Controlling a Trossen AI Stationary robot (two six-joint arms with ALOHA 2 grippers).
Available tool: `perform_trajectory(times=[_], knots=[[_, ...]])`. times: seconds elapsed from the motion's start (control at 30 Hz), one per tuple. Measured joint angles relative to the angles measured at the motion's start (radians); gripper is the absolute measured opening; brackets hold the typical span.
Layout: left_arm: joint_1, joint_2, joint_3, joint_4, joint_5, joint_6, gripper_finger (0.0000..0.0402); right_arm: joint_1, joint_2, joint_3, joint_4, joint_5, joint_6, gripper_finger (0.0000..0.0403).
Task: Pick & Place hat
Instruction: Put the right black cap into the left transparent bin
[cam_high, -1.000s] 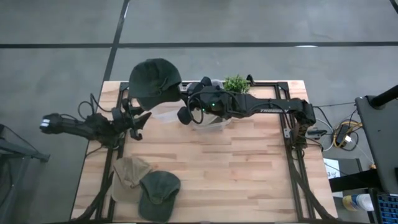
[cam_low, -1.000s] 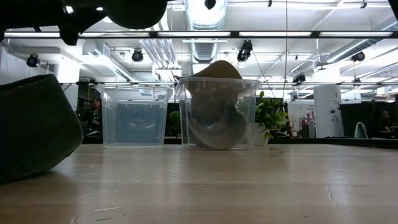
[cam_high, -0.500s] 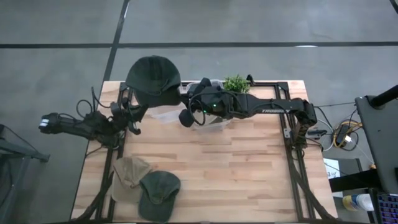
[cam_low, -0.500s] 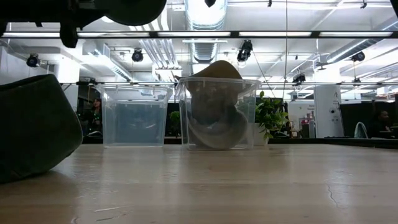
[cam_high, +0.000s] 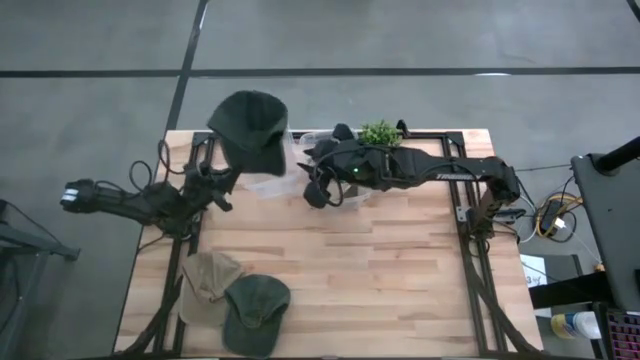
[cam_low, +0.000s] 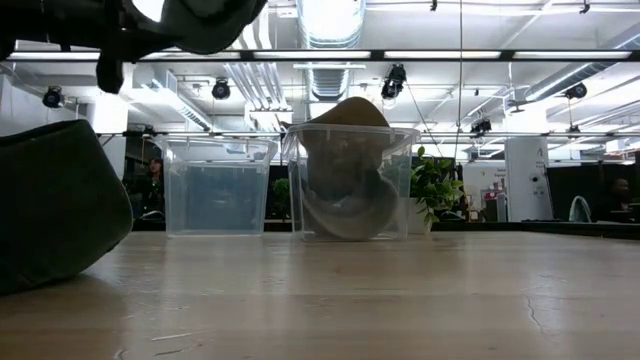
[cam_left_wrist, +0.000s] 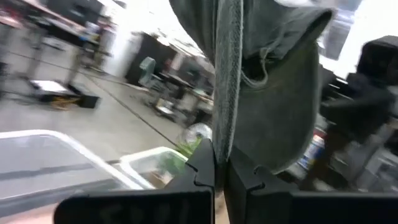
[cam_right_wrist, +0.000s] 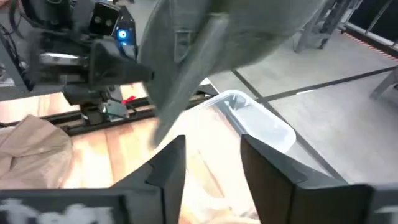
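Over the desk (cam_high: 330, 260), the left tool (cam_left_wrist: 219, 163) pinches the dark hat (cam_high: 249, 120) by one edge while the right tool (cam_right_wrist: 211, 158) gapes empty, so the hat might slip and miss the bin (cam_high: 268, 182).

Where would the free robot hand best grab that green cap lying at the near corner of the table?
Probably by the brim. The green cap lies flat on the table, overlapping the tan cap; its stiff brim sticks out toward the table's edge, away from the tan one. Coming from above on that side, the open right hand could pinch the brim, since the soft crown gives less to hold.
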Motion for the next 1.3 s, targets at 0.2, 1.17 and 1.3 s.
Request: perform_trajectory(times=[0.2, 1.17, 1.3], knots=[[0.000, -0.009, 0.000, -0.003, -0.106, -0.014, 0.0007, 0.002, -0.043, 0.000, -0.107, -0.001, 0.009, 0.0188], [0.107, 0.064, -0.001, -0.417, -0.185, -0.790, 0.0006, 0.081, -0.089, 0.000, -0.245, -0.005, 0.077, 0.0201], [0.151, 0.083, 0.000, -0.503, -0.118, -0.931, 0.0006, 0.081, -0.090, 0.000, -0.246, -0.005, 0.075, 0.0201]])
